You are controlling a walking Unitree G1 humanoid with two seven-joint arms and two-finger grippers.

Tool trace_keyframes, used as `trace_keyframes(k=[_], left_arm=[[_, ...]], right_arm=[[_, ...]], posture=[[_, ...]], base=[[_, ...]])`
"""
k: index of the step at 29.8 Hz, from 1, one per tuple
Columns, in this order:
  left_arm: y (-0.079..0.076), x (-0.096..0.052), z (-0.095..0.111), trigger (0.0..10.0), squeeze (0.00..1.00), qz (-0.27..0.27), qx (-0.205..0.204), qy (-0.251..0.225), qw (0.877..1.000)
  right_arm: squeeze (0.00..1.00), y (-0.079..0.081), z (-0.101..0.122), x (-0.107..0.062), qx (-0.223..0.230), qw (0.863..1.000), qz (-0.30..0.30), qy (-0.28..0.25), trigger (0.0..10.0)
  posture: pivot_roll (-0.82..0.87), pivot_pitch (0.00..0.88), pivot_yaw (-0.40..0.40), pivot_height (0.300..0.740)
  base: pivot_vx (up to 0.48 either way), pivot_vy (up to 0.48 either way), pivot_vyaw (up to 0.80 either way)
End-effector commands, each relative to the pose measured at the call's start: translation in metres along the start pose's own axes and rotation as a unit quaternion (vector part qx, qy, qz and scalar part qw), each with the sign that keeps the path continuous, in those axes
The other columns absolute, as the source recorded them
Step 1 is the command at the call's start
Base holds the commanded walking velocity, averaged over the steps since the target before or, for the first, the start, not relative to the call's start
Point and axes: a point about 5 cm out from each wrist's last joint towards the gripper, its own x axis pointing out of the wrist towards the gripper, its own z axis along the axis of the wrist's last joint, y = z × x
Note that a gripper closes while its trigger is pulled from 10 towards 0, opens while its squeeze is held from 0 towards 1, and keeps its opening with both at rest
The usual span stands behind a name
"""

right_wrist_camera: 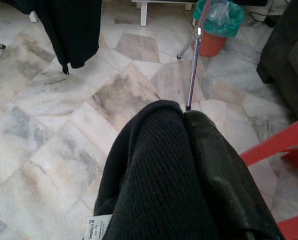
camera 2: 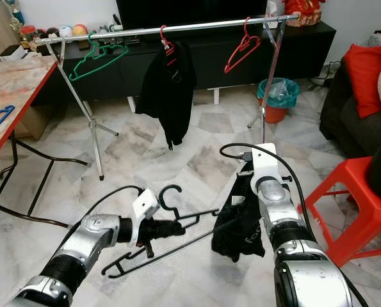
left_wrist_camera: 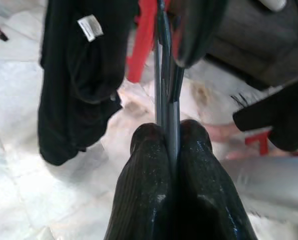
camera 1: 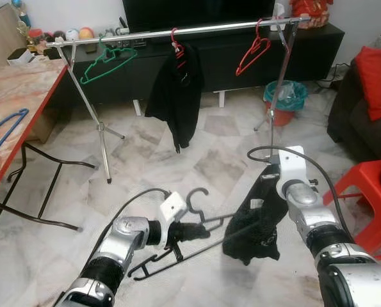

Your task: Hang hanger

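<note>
The left gripper is pinched tight on a black hanger, held low over the marble floor in the near foreground, its hook curling upward. Just to its right, the right gripper is clamped on a black garment — the cloth droops from its fingers and touches the hanger's right end. Farther off stands a chrome clothes rail carrying a green hanger on the left, a black top on a red hanger in the middle and an empty red hanger to the right. A red stool stands at the near right — beside the right arm.
</note>
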Motion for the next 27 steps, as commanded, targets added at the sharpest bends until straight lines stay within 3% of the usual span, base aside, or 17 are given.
trace_keyframes(k=[1, 10, 18, 27], left_arm=[[-0.001, -0.004, 0.001, 10.0, 0.00, -0.009, 0.002, 0.007, 1.000], [0.008, -0.003, 0.013, 10.0, 0.00, 0.050, 0.021, -0.010, 0.998], [0.011, 0.001, 0.020, 10.0, 0.00, 0.086, 0.019, -0.025, 0.996], [0.019, 0.004, 0.030, 10.0, 0.00, 0.148, 0.015, -0.062, 0.987]], right_arm=[[0.00, 0.004, 0.024, 0.001, 0.006, 0.999, 0.004, -0.034, 10.0], [0.00, 0.024, 0.045, -0.005, -0.009, 0.997, 0.038, -0.062, 10.0], [0.00, 0.034, 0.040, -0.011, -0.009, 0.997, 0.052, -0.048, 10.0], [0.00, 0.034, 0.038, -0.017, -0.012, 0.997, 0.056, -0.043, 10.0]], posture=[[-0.05, 0.000, 0.069, 0.740], [-0.06, 0.000, 0.070, 0.740], [-0.06, 0.000, 0.069, 0.740], [-0.06, 0.001, 0.069, 0.740]], base=[[0.000, 0.000, 0.00], [0.000, 0.000, 0.00], [0.000, 0.000, 0.00], [0.000, 0.000, 0.00]])
